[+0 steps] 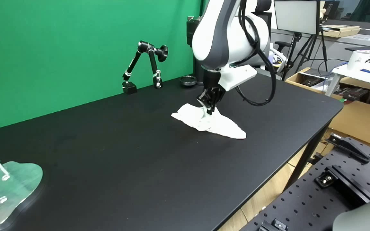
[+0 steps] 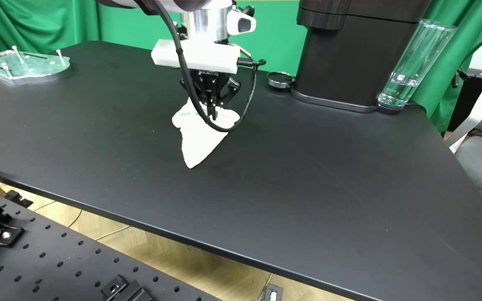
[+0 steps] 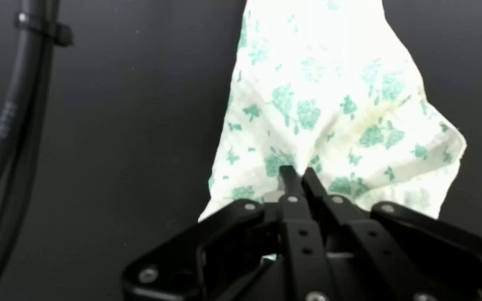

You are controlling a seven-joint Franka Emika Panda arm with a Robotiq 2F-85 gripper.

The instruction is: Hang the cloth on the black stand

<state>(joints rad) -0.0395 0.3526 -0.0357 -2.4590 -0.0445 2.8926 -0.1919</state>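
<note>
The white cloth (image 1: 225,125) lies crumpled on the black table in both exterior views (image 2: 199,140). In the wrist view the cloth (image 3: 308,75) shows green flower prints. My gripper (image 3: 298,170) points down with its fingertips close together and a fold of the cloth pinched between them. The gripper also shows over the cloth in both exterior views (image 1: 210,110) (image 2: 213,115). Most of the cloth spreads on the table around the fingers. A black jointed stand (image 1: 144,48) with a round knob and a block base stands by the green wall, apart from the cloth.
A green, wavy-edged board (image 1: 21,179) with white pegs lies at one table end. A black machine (image 2: 356,54) with a clear water tank (image 2: 416,62) stands at the back, beside a small round dish (image 2: 280,79). A black cable loop (image 2: 182,62) hangs from the arm.
</note>
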